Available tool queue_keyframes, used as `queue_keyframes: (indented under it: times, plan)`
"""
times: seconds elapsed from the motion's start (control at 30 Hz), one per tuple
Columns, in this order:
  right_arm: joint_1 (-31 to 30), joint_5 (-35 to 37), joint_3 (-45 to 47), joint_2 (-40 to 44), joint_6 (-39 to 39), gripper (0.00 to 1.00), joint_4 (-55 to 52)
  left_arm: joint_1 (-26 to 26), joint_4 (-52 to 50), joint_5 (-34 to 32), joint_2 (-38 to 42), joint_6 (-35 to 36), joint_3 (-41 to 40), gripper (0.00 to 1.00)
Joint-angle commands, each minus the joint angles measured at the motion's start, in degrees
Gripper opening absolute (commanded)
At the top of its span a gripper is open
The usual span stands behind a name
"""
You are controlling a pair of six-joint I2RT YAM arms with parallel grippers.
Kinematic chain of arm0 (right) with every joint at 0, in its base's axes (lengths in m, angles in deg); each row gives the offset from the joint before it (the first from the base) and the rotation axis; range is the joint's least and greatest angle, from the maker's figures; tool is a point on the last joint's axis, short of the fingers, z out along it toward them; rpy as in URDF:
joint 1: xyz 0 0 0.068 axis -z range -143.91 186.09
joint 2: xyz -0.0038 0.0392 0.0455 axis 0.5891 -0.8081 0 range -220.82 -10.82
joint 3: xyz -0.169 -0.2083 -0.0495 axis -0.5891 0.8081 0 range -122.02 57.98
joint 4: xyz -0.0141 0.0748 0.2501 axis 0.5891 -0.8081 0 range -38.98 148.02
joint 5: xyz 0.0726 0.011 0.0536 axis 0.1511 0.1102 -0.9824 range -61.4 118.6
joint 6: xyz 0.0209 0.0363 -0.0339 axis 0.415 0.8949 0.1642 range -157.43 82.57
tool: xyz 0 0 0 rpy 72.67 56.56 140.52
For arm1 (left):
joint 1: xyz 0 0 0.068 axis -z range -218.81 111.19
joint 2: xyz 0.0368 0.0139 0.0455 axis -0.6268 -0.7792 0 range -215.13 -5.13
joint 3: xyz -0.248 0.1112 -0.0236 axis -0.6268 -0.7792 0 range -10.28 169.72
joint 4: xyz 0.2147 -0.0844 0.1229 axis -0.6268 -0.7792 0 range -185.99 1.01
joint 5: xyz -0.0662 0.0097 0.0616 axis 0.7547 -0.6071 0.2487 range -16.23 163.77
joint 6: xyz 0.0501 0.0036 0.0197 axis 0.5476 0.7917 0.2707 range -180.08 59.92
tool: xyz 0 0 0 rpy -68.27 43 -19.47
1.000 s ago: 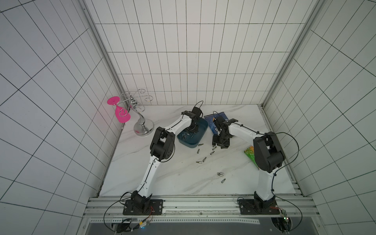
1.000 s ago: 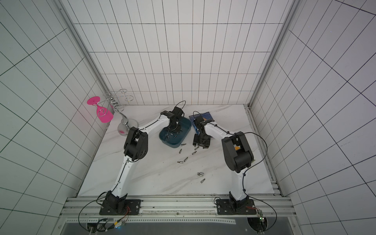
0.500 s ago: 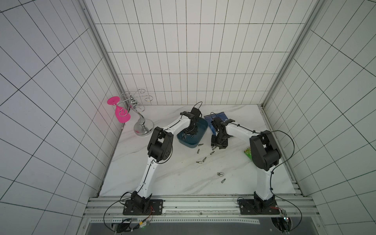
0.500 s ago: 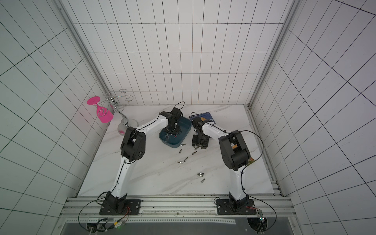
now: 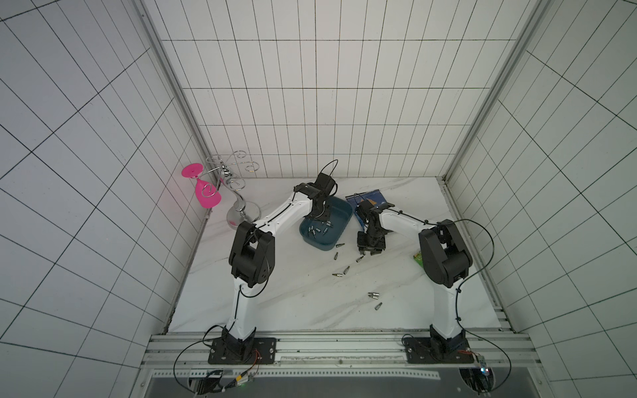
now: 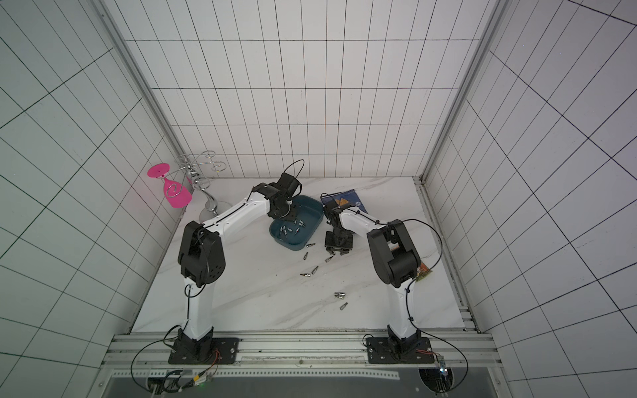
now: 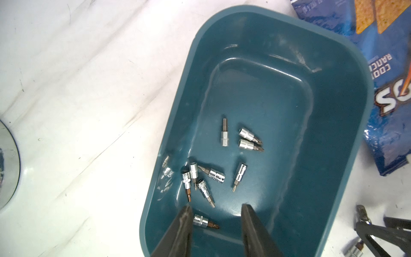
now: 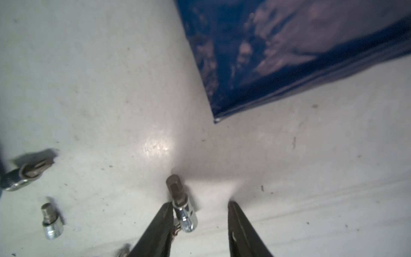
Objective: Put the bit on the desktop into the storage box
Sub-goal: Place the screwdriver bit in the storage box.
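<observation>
Over the last second the right arm has drawn its elbow in and lowered its pincer toward the table, while the left arm has risen higher above the box. From the left in both top views, a pink glass [image 5: 206, 194] hangs on a wire rack [image 5: 241, 206] at the edge of the table [image 5: 275, 303]. Next the left pincer [image 7: 216, 208] hovers over the box [image 7: 338, 124], jaws spread and empty, with roughly ten bits [image 7: 224, 136] lying on the floor of the box. Right of the box, loose bits [image 5: 346, 269] dot the table. Then comes the right pincer [image 8: 200, 204], low and spread either side of one bit [image 8: 183, 213], which lies against or just beside one finger and clear of the other, not yet pinched. A chip bag [image 5: 370, 197] lies beyond it. The bit looks like polished steel, so I judge it light, rigid, slick and ready to roll; the thicker chrome collar seems the safest place to pinch, squarely across. Only the right wrist view shows that bit between the jaws, since the top views hide it under the pincer. Only the left wrist view lets the box's contents be counted, and only the top views show the pair of bits [image 5: 373, 294] nearest the arm bases
</observation>
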Motion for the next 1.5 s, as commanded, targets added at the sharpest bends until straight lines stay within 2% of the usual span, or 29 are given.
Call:
queue_keyframes:
  times: [0.0, 0.13, 0.33, 0.53, 0.67, 0.83, 0.93, 1.07, 1.47]
  plan:
    - [-0.46, 1.79, -0.92, -2.17, -1.47, 0.40, -2.52, -0.29, 0.97, -0.62, 3.68, -0.94, -3.03, 0.41]
    - [-0.46, 1.35, -0.92, -2.76, -2.20, 0.32, -2.49, -0.29, 1.11, -0.92, 7.63, -1.94, -7.25, 0.45]
    - [-0.46, 0.08, -0.74, -3.65, -3.50, 0.15, -2.39, -0.11, 1.52, 0.84, 13.03, -3.95, -12.92, 0.48]
    - [0.37, -1.80, 0.05, -4.08, -4.49, 0.01, -2.39, 3.23, 1.34, 1.37, 18.45, -6.71, -19.42, 0.48]
    - [1.21, -1.88, 0.58, -2.54, -4.85, 0.00, -2.33, 5.18, 1.95, 1.54, 22.12, -9.37, -24.09, 0.49]
    - [1.30, 1.29, -1.08, 3.84, -4.85, 0.00, -3.89, 6.47, 2.89, 1.54, 26.68, -12.38, -28.97, 0.49]
    - [1.39, 2.45, -5.67, 5.71, -5.60, 0.00, -6.18, 6.63, 3.00, 1.53, 29.41, -13.74, -31.46, 0.50]
    - [1.02, 2.13, -15.05, 4.00, -8.14, 0.00, -9.33, 6.58, 2.09, 2.14, 32.47, -14.79, -33.76, 0.51]
    - [-1.29, 0.22, -44.82, -11.58, -17.73, 0.00, -15.06, 9.81, 1.39, 1.53, 37.39, -18.25, -39.08, 0.52]
